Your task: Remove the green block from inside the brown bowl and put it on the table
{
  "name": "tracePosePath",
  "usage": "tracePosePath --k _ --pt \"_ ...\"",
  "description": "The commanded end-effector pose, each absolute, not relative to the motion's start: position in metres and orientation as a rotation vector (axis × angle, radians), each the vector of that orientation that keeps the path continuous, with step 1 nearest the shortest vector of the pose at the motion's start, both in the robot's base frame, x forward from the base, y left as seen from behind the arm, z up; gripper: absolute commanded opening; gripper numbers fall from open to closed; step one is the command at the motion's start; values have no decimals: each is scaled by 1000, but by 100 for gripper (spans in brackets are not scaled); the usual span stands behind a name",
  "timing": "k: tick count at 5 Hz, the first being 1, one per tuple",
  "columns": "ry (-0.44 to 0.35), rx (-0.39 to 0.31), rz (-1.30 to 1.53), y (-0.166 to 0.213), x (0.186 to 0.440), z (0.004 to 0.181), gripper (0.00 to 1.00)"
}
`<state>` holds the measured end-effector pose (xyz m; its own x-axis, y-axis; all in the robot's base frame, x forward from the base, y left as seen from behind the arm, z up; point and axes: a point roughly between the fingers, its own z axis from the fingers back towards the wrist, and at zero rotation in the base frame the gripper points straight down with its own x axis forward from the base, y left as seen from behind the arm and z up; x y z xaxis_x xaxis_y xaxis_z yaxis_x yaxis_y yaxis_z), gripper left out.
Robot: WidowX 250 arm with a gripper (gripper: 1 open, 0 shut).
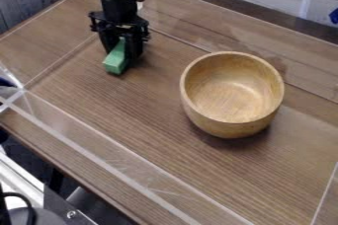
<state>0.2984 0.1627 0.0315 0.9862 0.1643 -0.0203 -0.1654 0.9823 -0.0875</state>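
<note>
The green block (118, 64) stands tilted on the table (126, 120) at the back left, well outside the brown bowl (232, 122). My gripper (119, 53) points straight down over the block, its two black fingers pressed against the block's sides near the top, shut on it. The block's lower end reaches the tabletop or hangs just above it; I cannot tell which. The bowl sits to the right of the gripper, upright, with nothing inside it.
Low clear plastic walls (93, 142) border the table along the front and left edges. A dark cable bundle (16, 207) hangs below the front left corner. Bare wood lies between the block and the bowl.
</note>
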Motion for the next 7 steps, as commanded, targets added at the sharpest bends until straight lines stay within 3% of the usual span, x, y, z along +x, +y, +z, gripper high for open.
tracePosePath --k 1,5,6,7 --pt "-44 -68 180 173 307 50 0" --pt "-38 -86 209 185 307 40 0" --pt "-35 -88 215 187 307 39 100" --pt "-35 -93 221 188 306 39 100"
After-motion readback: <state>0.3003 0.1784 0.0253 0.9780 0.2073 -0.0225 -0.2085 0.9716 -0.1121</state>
